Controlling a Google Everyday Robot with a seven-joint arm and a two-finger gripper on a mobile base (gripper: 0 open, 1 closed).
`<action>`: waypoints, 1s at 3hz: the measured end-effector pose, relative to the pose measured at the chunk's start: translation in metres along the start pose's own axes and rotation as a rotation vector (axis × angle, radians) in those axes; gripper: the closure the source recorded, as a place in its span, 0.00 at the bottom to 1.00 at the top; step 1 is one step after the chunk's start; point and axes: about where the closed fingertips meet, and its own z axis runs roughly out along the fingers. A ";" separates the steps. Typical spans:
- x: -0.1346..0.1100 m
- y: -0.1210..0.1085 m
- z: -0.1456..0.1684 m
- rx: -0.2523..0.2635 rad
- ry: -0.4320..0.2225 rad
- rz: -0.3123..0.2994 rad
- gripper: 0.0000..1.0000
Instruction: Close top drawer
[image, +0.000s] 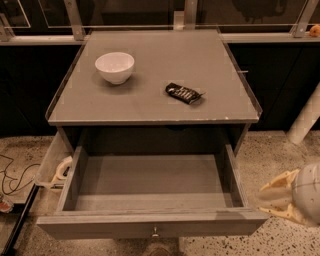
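Top drawer (150, 225) sits pulled out at lower centre of frame, front panel near bottom edge w/ small metal knob (155, 232) at its middle. Gripper (267, 195) is at lower right, just beside drawer's right front corner; can't tell if touching; it is partly open and holds nothing. On cabinet top (210, 60): white bowl (114, 66) upper left, dark packet (184, 93) nr centre. Pale side tray (49, 162) w/ tape roll (62, 167) at left.

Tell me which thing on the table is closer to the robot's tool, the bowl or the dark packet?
The dark packet; it lies right of the white bowl, toward the tool at the lower right.
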 end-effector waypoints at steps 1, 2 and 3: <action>0.012 0.021 0.029 -0.035 -0.067 0.033 0.89; 0.011 0.022 0.030 -0.038 -0.073 0.032 1.00; 0.011 0.022 0.030 -0.038 -0.073 0.032 1.00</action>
